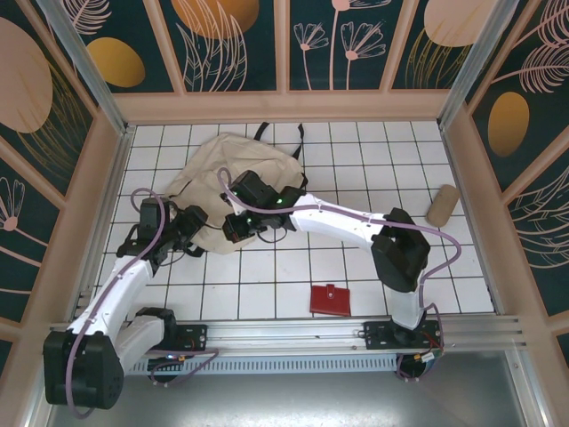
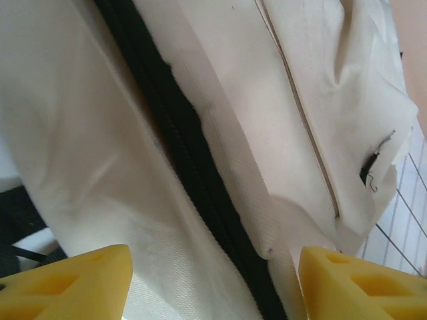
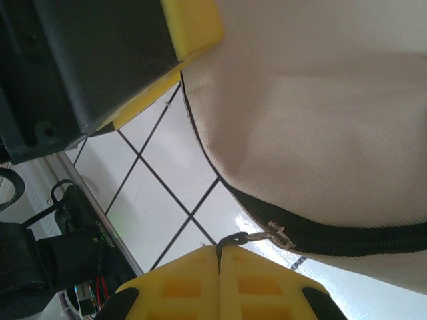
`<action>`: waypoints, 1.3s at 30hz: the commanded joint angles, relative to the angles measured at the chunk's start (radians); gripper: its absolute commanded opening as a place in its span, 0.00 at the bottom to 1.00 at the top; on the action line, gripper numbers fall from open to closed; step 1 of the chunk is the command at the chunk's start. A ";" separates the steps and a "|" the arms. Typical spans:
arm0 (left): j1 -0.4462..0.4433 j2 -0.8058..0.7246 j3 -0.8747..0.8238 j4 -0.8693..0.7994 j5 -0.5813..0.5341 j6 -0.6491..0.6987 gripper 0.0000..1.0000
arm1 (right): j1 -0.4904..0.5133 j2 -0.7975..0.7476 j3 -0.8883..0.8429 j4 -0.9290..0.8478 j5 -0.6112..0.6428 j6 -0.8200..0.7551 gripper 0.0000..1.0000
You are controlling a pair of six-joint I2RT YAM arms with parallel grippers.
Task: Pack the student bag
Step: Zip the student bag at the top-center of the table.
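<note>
The student bag, a soft beige backpack with black straps, lies at the back left of the tiled table. In the left wrist view my left gripper stands open over the bag's cream fabric, and the black zipper line runs between its yellow fingertips. From above, the left gripper sits at the bag's near edge. My right gripper is shut on the black zipper pull, which hangs from the metal slider on the bag's lower rim. From above, the right gripper is beside the left one.
A small red wallet lies near the front rail. A tan cylindrical pouch stands at the right by the wooden wall. Wooden frame walls enclose the table on three sides. The left gripper's yellow finger is close beside the right one.
</note>
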 commanded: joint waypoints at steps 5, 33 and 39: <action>0.003 0.026 -0.066 0.098 0.049 -0.044 0.52 | 0.046 0.008 0.032 -0.016 -0.051 -0.040 0.00; 0.003 0.077 -0.197 0.162 -0.163 -0.059 0.00 | 0.031 -0.061 0.013 -0.332 0.444 0.053 0.00; 0.003 0.058 -0.195 0.150 -0.163 -0.053 0.00 | -0.002 -0.060 -0.001 -0.342 0.520 0.079 0.00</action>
